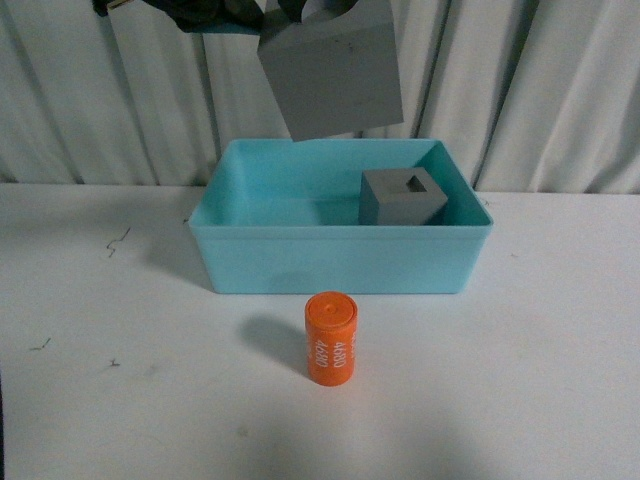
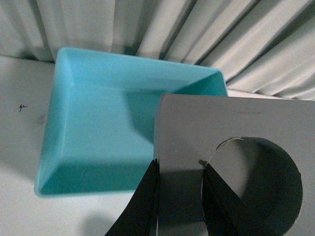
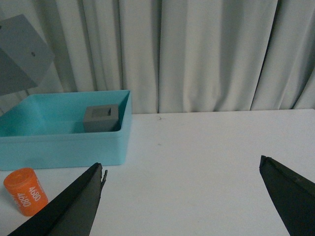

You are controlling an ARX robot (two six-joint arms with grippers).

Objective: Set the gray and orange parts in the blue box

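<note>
High above the blue box (image 1: 330, 262), tilted, clamped in the left pincer (image 2: 179, 169): the gray cube with the round recess (image 1: 330, 75). One dark finger (image 2: 145, 206) against the cube's outer side, the other at the edge of the recess, with the cube's wall pinched between. Inside the box, in its right part near the right wall, opening upward: the gray cube with the square recess (image 1: 400, 197). In front of the box, apart from its near wall, upright on the white worktop (image 1: 540, 380): the orange cylinder (image 1: 331, 338), "4680" printed down its side. High over the worktop, to the right of box and cylinder: the right pincer (image 3: 181, 164), spread wide, gripping nothing. Behind everything, a pale pleated curtain (image 1: 560, 90).
</note>
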